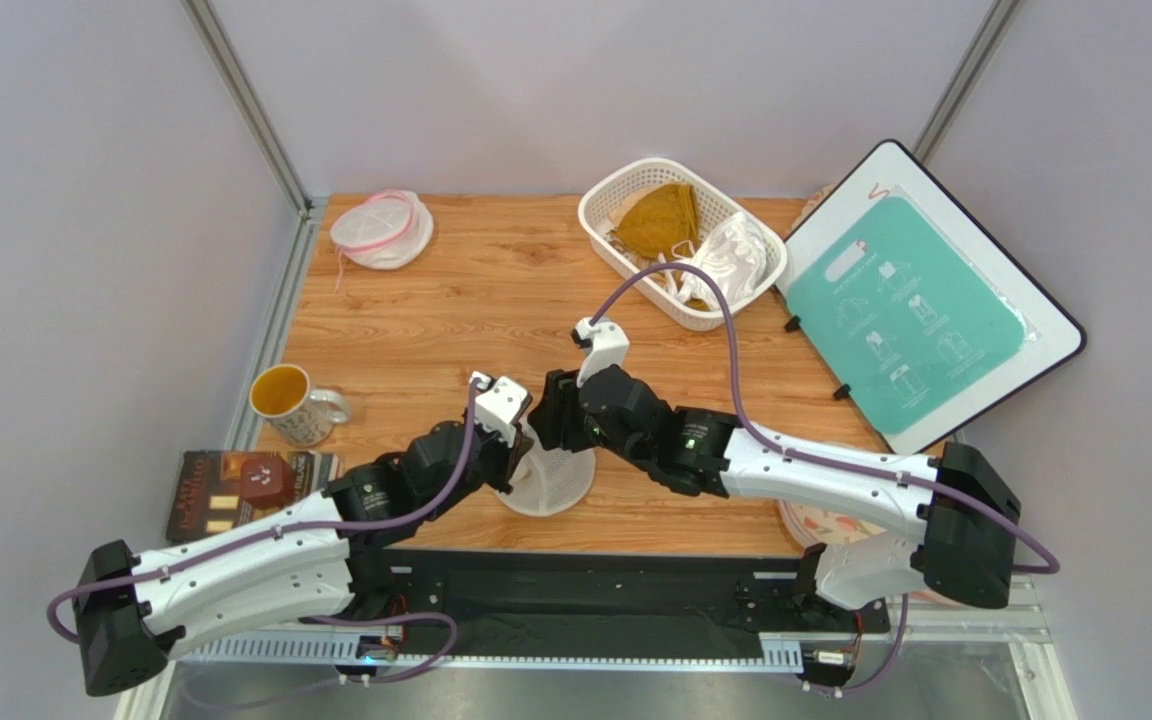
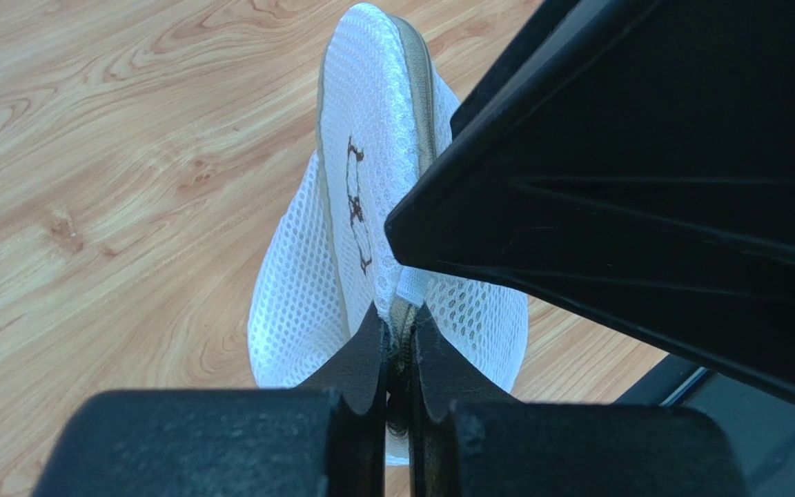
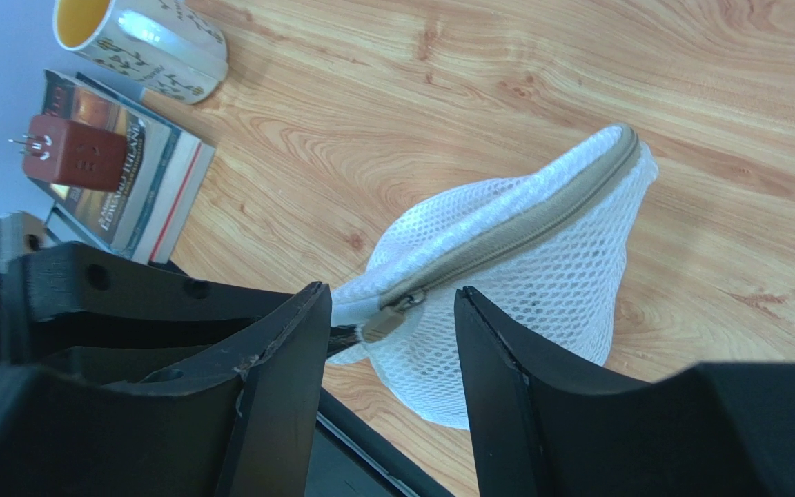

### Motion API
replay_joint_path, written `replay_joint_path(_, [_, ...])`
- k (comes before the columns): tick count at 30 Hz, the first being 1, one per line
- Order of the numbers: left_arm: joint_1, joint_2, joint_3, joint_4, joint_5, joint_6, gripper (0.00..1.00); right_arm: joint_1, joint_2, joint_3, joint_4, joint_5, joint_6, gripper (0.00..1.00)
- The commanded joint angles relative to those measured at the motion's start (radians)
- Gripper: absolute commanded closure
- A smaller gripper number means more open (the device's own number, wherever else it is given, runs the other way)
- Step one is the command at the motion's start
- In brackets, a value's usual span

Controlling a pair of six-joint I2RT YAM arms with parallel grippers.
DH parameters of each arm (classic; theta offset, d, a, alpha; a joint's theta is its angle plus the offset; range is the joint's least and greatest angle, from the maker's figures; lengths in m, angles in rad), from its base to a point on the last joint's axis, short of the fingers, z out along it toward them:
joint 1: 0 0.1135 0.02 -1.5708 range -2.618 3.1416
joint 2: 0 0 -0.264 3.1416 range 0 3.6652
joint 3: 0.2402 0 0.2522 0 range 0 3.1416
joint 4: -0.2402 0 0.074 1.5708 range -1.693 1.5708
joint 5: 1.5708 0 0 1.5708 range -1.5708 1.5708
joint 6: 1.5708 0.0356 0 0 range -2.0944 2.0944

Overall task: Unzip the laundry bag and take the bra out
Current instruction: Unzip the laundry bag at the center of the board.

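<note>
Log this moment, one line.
left jaws: shut on laundry bag edge | right jaws: open, straddling zipper pull | zipper: closed | bra: not visible

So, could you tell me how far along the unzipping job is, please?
Done: the left gripper pinches the laundry bag at its zip end. In hand: the right gripper stands open around the zipper pull. To do: the zip looks closed, and the bra is not visible.

Top view looks down; both wrist views closely share the laundry bag.
</note>
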Motion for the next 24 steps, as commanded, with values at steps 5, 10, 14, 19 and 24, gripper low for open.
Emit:
replay_joint_path(5, [-0.009, -0.021, 0.038, -0.011, -0.031, -0.033, 1.00, 0.003, 0.010, -0.016, 0.046, 0.044, 0.026, 0.53])
replay_joint_path(10, [-0.009, -0.024, 0.043, -0.021, -0.039, -0.037, 1.00, 0.005, -0.009, -0.043, 0.052, 0.043, 0.034, 0.56])
replay_joint_path(14, [-0.009, -0.020, 0.047, -0.023, -0.039, -0.034, 1.00, 0.008, -0.020, -0.056, 0.054, 0.033, 0.037, 0.58])
replay_joint_path(19, [-0.011, -0.020, 0.050, -0.027, -0.039, -0.034, 1.00, 0.018, -0.034, -0.063, 0.054, 0.033, 0.035, 0.58])
replay_joint_path(24, [-0.011, -0.018, 0.050, -0.027, -0.035, -0.035, 1.00, 0.028, -0.045, -0.063, 0.034, 0.055, 0.034, 0.58])
